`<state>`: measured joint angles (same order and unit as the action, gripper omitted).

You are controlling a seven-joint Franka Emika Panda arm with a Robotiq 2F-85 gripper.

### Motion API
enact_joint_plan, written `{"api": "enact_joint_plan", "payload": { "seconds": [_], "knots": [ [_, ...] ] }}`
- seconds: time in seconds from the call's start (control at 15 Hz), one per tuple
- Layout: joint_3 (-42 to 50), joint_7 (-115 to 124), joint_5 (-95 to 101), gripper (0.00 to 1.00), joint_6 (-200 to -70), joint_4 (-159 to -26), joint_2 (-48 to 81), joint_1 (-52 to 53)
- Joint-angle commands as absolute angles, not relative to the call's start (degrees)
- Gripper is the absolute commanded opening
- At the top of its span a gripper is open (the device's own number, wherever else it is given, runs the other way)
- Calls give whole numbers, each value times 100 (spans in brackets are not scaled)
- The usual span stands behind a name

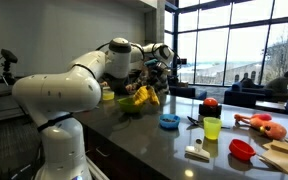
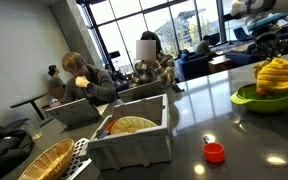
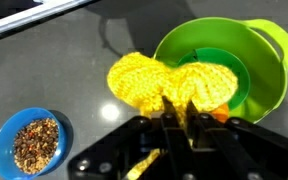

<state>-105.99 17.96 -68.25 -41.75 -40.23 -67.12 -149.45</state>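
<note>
Where the black two-finger gripper [image 3: 176, 108] enters the wrist view from below, its fingers are pinched narrow on a yellow knitted cloth [image 3: 149, 80], clamping a fold at the cloth's near edge. Cloth hangs bunched from the grip. In both exterior views it sits directly over a lime-green plastic bowl [image 3: 259, 55]; whether the lower folds touch the bowl's inside, cannot tell. In the wrist view the cloth overlaps the bowl's rim on one side. Bowl stands upright on the dark glossy countertop [image 3: 74, 60]. Small blue bowl of brown seeds [image 3: 29, 145] on the counter, well apart from the green bowl. In an exterior view, a red dome on a black base, a yellow-green cup [image 1: 212, 127] and a shallow red dish [image 1: 242, 150] lie farther along the counter. In an exterior view, a white plastic crate [image 2: 134, 140] and a small orange-red cup [image 2: 214, 152] sit nearer the camera.
</note>
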Motion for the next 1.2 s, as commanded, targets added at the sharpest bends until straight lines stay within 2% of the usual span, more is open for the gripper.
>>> {"api": "enact_joint_plan", "payload": {
  "seconds": [0.0, 0.47, 1.07, 1.13],
  "knots": [
    [-10360, 1437, -6895, 3, -4278, -4233, -6872, -14947],
    [-10051, 1034, -7048, 3, -4903, -4324, -6702, -14957],
    [-9781, 1395, -7101, 3, -4581, -4221, -6298, -14921],
    [-9696, 1148, -7009, 14, -4746, -4309, -6462, -14933]
  ]
}}
